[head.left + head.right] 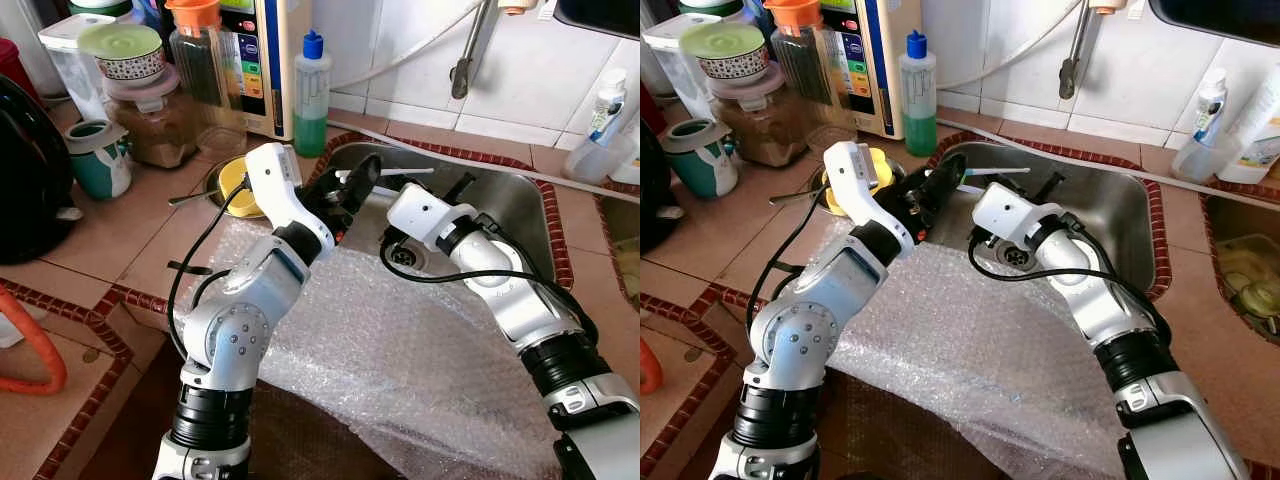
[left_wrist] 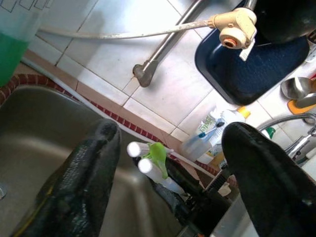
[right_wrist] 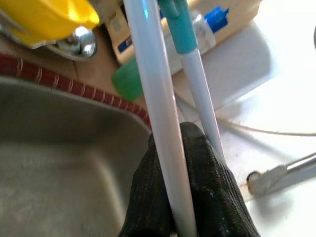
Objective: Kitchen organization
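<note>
Toothbrushes [image 3: 158, 123]: two white-handled ones, one with a teal section, are held over the sink at its back part, pinched between the black fingers [image 3: 217, 197] of the right gripper [image 1: 455, 190].
Handle ends: two round white tips [image 2: 139, 157] with a green piece are seen from the left wrist, pointing toward the left gripper.
Right gripper: pressed together on the toothbrushes, reached over the basin from the right.
Left gripper [image 1: 358, 185]: held above the sink's left rim, fingers [image 2: 89, 182] spread wide, the white tips seen between them, not touched.
Sink [image 1: 520, 205]: steel, a drain [image 1: 405, 255] seen below the right arm.
Bubble wrap [image 1: 400, 360]: spread across the near edge of the counter and sink, under both arms.
Counter, left: a yellow dish [image 1: 238, 185], a green soap bottle [image 1: 311, 95], jars [image 1: 150, 110] and a teal cup [image 1: 100, 160] are stood.
Wall: white tile, a hose [image 1: 400, 55] hung across it.
</note>
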You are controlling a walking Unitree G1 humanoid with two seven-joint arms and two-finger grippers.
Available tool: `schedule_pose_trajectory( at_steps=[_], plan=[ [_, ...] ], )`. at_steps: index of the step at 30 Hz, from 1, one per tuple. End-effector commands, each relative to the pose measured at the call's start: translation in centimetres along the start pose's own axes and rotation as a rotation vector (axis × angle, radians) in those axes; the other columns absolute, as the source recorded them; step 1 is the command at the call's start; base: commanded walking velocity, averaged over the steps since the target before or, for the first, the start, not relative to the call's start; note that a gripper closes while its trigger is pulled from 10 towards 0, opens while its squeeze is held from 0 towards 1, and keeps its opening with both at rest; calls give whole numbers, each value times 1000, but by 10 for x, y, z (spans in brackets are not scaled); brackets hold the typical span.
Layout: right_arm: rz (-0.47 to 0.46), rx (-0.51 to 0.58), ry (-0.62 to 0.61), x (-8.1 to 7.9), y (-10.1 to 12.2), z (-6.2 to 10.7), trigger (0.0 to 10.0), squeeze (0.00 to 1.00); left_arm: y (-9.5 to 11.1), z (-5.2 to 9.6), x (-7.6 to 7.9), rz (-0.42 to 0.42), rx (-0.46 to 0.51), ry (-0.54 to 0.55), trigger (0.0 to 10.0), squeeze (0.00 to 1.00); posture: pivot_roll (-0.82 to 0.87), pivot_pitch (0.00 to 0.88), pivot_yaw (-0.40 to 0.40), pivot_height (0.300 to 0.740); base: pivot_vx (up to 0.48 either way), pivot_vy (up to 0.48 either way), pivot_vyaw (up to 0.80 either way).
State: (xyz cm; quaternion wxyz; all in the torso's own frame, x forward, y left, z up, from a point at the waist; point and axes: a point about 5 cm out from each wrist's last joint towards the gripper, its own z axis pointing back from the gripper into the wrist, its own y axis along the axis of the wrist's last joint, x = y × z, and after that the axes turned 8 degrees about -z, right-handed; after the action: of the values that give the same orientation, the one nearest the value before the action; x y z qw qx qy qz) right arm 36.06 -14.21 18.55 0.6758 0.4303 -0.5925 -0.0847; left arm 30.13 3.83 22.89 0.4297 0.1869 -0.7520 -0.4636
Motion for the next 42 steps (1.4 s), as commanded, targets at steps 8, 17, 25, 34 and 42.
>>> schedule_pose_trajectory(
  at_steps=[8, 17, 25, 34, 42],
  plan=[
    [-22, -132, -74, 18, -19, -8, 0, 0, 18, 16, -18, -190, 71, 69, 10000, 1000, 33, 74, 11, 740, 0, 0, 0],
    [-121, -312, -142, 36, -45, -7, 10000, 0, 9, 54, -66, -357, 24, 305, 10000, 1000, 58, 76, 6, 740, 0, 0, 0],
    [-316, -478, -135, 44, -70, 4, 10000, 0, -1, 68, -72, -467, -19, 316, 10000, 0, 73, 73, -4, 740, 0, 0, 0],
    [-370, -494, -96, 41, -73, 5, 10000, 1000, -4, 64, -66, -486, -18, 288, 10000, 0, 67, 74, -1, 740, 0, 0, 0],
    [-426, -517, -35, 30, -77, 7, 10000, 1000, -5, 63, -64, -502, -14, 280, 10000, 0, 69, 72, -1, 740, 0, 0, 0]
  ],
)
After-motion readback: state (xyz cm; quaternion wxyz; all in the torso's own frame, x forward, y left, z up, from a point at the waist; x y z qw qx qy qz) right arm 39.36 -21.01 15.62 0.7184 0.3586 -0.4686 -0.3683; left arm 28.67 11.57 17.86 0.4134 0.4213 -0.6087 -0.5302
